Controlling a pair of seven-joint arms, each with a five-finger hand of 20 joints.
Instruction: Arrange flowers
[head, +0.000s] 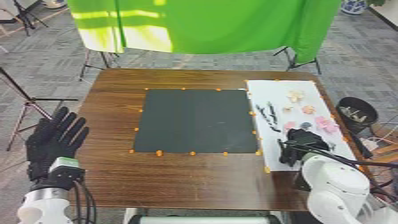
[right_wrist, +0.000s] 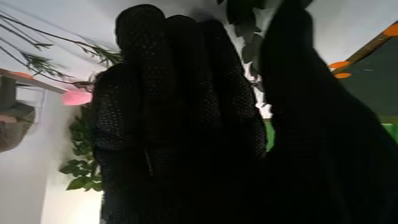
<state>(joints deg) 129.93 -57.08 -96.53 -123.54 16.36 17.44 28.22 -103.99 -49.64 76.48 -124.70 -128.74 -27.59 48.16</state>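
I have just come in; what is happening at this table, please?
A robot is arranging flowers. Its right hand, with straight fingers, is over the near part of the white sheet, close to the pink flowers that lie there. Its left hand is open at the left side of the table. The dark mat lies beside the sheet.

Head view looks forward-down; wrist view, close.

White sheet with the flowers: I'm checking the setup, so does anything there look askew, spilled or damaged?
Nothing stands out: the white sheet lies flat and the flowers rest loose on it, though the right hand covers part.
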